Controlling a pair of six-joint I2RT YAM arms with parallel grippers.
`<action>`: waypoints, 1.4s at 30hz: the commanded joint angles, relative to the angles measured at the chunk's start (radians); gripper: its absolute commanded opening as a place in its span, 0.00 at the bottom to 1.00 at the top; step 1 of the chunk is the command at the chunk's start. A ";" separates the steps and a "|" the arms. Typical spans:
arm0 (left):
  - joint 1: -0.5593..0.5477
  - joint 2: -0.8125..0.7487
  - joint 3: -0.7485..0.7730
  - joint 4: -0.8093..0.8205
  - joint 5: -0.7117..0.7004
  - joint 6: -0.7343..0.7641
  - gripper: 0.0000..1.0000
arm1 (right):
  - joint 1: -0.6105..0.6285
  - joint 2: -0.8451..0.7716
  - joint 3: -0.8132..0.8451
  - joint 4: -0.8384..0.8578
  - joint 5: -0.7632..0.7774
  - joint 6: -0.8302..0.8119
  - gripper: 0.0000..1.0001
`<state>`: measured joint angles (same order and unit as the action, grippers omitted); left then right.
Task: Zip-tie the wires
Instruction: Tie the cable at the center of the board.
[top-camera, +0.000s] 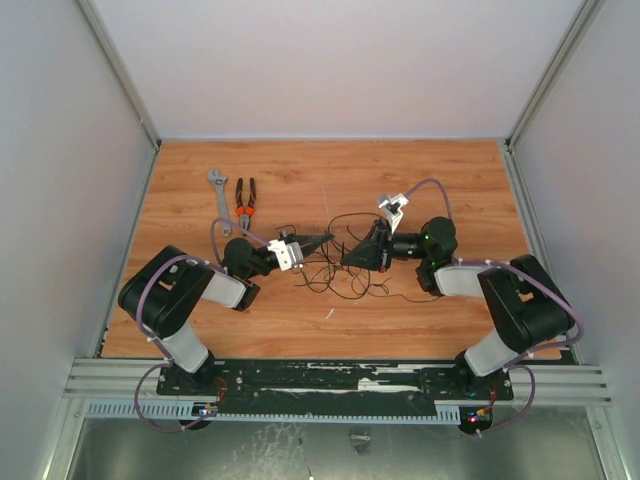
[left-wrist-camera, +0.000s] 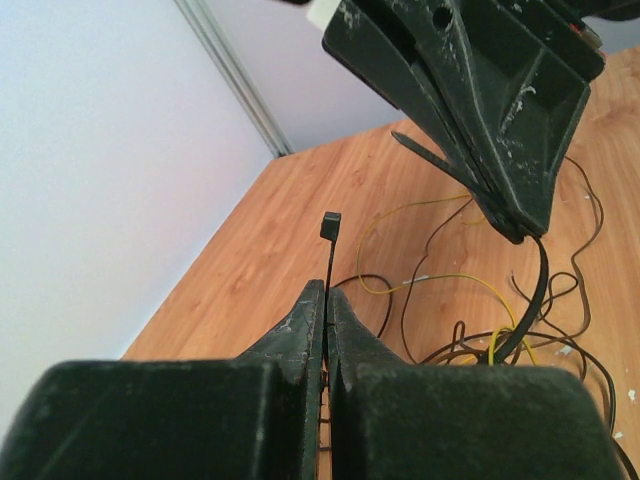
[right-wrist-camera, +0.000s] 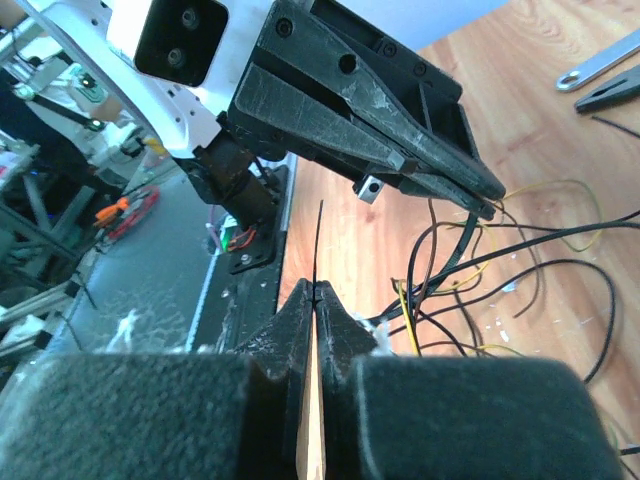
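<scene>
The wires (top-camera: 335, 275) lie in a loose black and yellow tangle on the wooden table between my two grippers. My left gripper (top-camera: 322, 238) is shut on the zip tie near its head end. In the left wrist view the strip (left-wrist-camera: 330, 250) rises from the shut jaws (left-wrist-camera: 326, 290) to its square head. My right gripper (top-camera: 350, 258) is shut on the zip tie's thin tail (right-wrist-camera: 317, 240), which sticks up from its jaws (right-wrist-camera: 313, 288). Between the grippers the strip hangs down into the wires (left-wrist-camera: 450, 290). The two grippers point at each other, tips close together.
A wrench (top-camera: 217, 195) and orange-handled pliers (top-camera: 245, 200) lie at the table's back left. White enclosure walls stand on three sides. The arms' base rail (top-camera: 330, 380) runs along the near edge.
</scene>
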<state>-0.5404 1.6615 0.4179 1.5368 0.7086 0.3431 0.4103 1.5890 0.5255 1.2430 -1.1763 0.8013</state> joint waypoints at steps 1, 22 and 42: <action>-0.007 -0.017 0.014 0.325 -0.011 0.013 0.00 | -0.004 -0.058 0.001 -0.147 0.051 -0.163 0.00; -0.002 0.005 0.105 0.324 0.049 0.040 0.00 | 0.016 -0.110 -0.058 -0.105 0.109 -0.180 0.00; -0.010 0.024 0.131 0.325 0.145 0.078 0.00 | 0.019 -0.152 -0.050 -0.188 0.139 -0.235 0.00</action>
<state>-0.5457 1.6741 0.5495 1.5372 0.8352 0.3851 0.4191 1.4452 0.4702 1.0454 -1.0405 0.5705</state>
